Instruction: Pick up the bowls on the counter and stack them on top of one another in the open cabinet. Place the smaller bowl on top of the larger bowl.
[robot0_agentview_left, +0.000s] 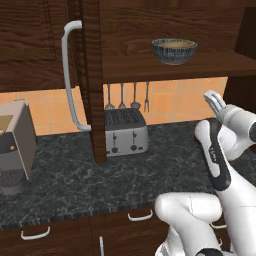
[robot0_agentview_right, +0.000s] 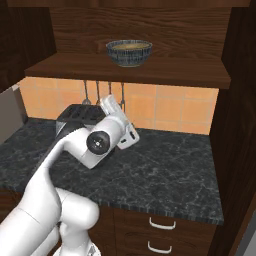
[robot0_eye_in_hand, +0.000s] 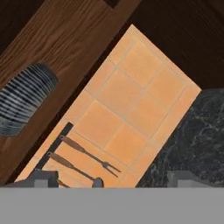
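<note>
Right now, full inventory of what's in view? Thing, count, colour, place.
larger bowl: 1, blue-grey lined, on the cabinet shelf
smaller bowl: 1, tan, nested inside the larger bowl, just its rim showing
cabinet: 1, dark brown wood, open, door edge-on with pale curved handle
counter: 1, black-grey marbled
toaster: 1, silver, on counter under the shelf
utensils: 4, metal, hanging on the orange tile wall
coffee machine: 1, grey, counter's left end
drawer handles: white, below the counter
gripper: 1, open, empty, below the shelf
</note>
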